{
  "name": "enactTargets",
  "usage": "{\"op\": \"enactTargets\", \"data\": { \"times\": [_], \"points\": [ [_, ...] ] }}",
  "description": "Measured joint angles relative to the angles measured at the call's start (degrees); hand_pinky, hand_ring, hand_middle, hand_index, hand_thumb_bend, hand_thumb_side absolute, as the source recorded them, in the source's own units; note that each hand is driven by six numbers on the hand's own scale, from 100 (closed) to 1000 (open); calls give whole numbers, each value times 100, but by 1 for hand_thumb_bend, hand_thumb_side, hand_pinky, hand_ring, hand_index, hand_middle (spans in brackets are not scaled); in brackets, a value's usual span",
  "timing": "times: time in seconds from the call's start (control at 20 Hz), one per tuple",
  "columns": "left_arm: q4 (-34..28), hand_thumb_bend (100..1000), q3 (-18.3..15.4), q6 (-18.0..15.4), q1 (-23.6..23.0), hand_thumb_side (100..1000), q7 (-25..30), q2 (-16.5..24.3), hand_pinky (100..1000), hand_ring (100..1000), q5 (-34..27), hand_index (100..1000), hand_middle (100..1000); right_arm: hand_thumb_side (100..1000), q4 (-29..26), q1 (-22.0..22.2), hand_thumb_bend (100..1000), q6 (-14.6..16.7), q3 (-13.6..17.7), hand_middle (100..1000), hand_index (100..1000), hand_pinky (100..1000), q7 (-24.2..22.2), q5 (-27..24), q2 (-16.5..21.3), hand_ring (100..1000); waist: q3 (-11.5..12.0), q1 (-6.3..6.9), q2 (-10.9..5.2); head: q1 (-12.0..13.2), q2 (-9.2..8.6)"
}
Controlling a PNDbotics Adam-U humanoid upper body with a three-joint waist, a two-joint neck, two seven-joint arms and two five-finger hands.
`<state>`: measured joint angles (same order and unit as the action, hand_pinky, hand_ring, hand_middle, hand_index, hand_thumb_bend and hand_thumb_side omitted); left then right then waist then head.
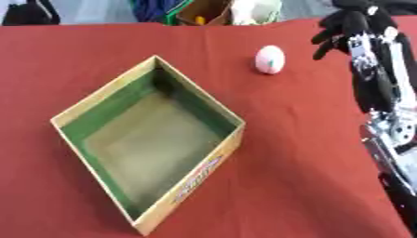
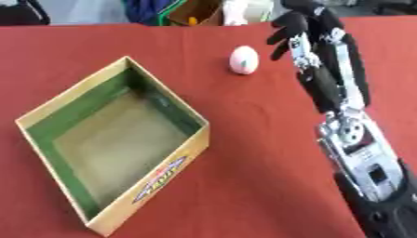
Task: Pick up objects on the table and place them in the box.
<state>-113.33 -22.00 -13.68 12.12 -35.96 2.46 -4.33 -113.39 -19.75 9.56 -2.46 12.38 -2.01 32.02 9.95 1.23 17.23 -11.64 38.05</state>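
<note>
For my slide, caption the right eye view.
The right hand, fingers relaxed, reaches toward a white egg-shaped object on the red table, beside the empty open box.

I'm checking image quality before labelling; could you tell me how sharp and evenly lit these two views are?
Left eye view: soft all over, the white egg-shaped object fuzzy-edged, lighting even, no glare. Right eye view: same softness, the print on the box unreadable, its inside walls shaded dark green, and the right hand showing black fingers and clear silver metal parts.

A red cloth [image 1: 269, 153] covers the table from edge to edge. Beyond its far edge stands clutter: a brown cardboard carton [image 1: 208, 11], blue and green items [image 1: 159, 9], something pale [image 1: 257, 10], and a dark shape [image 1: 29, 13] at the far left corner.
</note>
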Motion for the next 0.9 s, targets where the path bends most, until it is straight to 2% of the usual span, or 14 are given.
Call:
{"op": "enactTargets", "data": {
  "times": [0.1,0.2,0.45,0.7,0.75,0.8,0.9],
  "points": [
    [0,100,2,8,0,815,13,0,399,366,-10,450,296,733,0,-194,156,-205,-6,634,830,457,-54,123,289,600,-3,0,1,-16,-29],
    [0,100,19,6,0,812,21,0,399,366,-14,450,296,689,-1,-396,173,-463,-47,636,803,455,-152,266,557,609,-3,0,0,-31,-41],
    [0,100,36,11,-1,810,40,0,399,367,-18,450,297,691,-2,-926,221,-1343,-204,658,819,452,-516,567,1105,617,13,-31,-37,-67,-41],
    [0,100,72,16,0,813,70,0,399,367,-24,451,297,737,50,-1443,341,-2200,-414,666,826,455,-645,812,1266,621,95,-65,-70,-95,-69],
    [0,100,72,18,0,813,73,0,399,367,-26,451,297,737,142,-1558,341,-2302,-479,666,826,455,-676,890,1266,621,113,-67,-74,-110,-85],
    [0,100,74,20,0,811,76,0,399,367,-29,451,297,776,262,-1661,433,-2371,-544,670,844,468,-714,985,1266,629,126,-68,-80,-119,-90],
    [0,100,92,27,0,808,85,0,399,367,-45,451,297,771,638,-1903,505,-2435,-693,683,868,476,-845,1241,1264,637,164,-68,-102,-157,-91]
  ]
}}
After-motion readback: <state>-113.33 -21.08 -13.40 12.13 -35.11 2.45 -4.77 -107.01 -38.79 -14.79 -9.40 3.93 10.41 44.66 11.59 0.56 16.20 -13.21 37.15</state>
